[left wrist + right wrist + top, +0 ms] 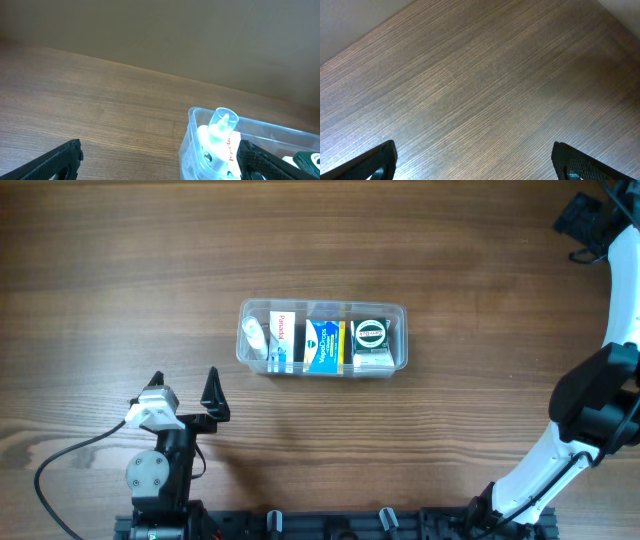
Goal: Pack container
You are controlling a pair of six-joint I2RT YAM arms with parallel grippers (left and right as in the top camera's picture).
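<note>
Container: clear colourless rectangular plastic tub (325,303), set mid-way on the brown wood-grain surface (120,260); a white bottle (254,335) and small boxes (325,345) are packed inside.
Long axis: laid left-right across the overhead view.
Left gripper (185,387): jaws spread wide, nothing held; the tub is found ahead and to the right, bottle end nearest.
Right gripper (475,160): jaws spread wide, nothing held; only bare surface is seen, well apart from the tub.
Nearer arm: left, as judged.
</note>
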